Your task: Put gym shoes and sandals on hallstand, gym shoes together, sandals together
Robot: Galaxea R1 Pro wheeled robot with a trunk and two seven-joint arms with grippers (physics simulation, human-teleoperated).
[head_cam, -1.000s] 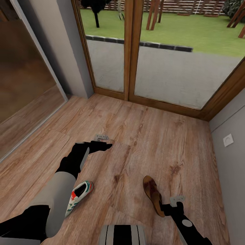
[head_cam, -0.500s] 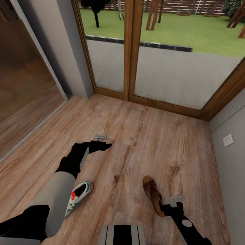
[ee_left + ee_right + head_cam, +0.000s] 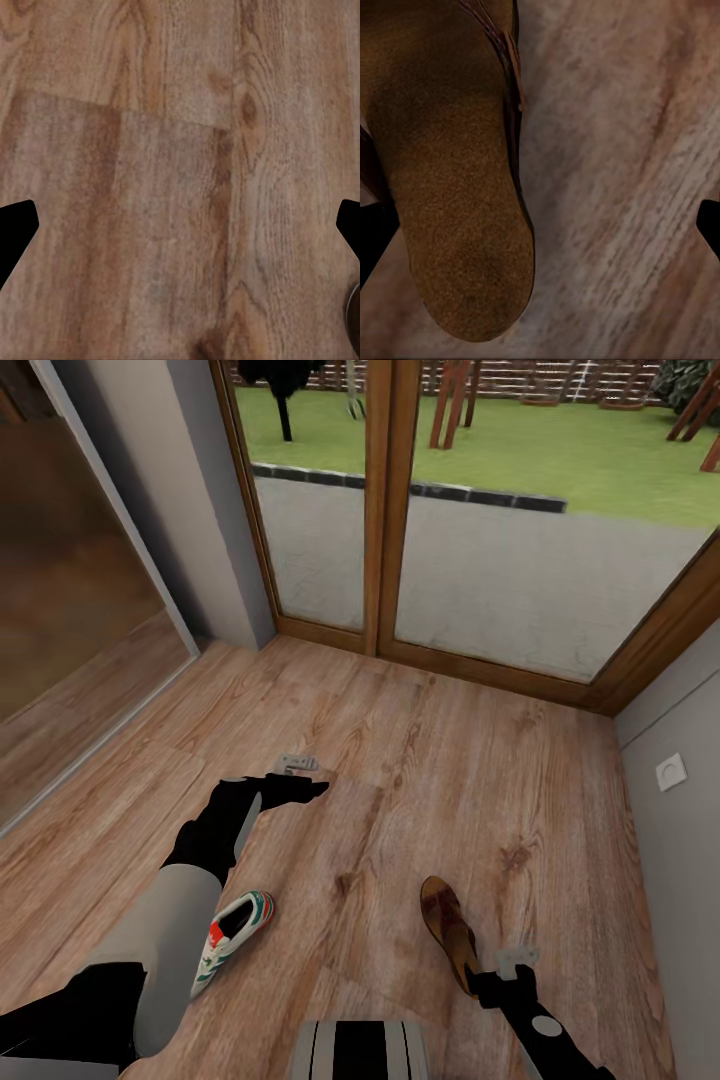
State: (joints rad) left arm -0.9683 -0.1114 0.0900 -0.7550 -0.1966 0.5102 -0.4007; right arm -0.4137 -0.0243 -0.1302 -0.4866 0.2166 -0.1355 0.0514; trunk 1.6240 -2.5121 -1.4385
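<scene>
Brown sandal (image 3: 447, 932), wht/green/red shoe (image 3: 233, 937), woodgrain floor (image 3: 420, 760).

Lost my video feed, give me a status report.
Left gripper open, over bare floor. Right gripper open, at the heel end of a sandal on the floor. One gym shoe on the floor beside the left arm. Nothing in the way.

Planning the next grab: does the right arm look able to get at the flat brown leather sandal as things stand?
Probably yes. The right gripper hangs open right beside the flat brown leather sandal, with only wood-plank floor around and nothing between them.
</scene>
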